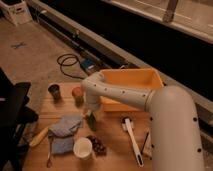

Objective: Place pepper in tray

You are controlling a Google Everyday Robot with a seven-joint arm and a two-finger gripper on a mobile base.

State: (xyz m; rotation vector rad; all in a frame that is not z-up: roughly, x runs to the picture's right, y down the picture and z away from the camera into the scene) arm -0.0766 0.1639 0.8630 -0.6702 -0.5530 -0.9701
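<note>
1. My gripper [92, 119] points straight down over the wooden table [112, 155], just outside the front left corner of the tray [131, 79].
2. Gripper state: cannot tell; its tip reads as one dark mass.
3. Pepper [92, 123]: a slim dark green shape right at the gripper's tip, low over the tabletop. I cannot tell whether it is held or only touching.
4. Pepper is outside the tray, near its front wall.
5. Grapes [98, 145] lie nearer the camera than the pepper, beside a white cup [82, 148].

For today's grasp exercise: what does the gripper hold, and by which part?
Cannot be told. The gripper is low over the table, beside the cloth.
</note>
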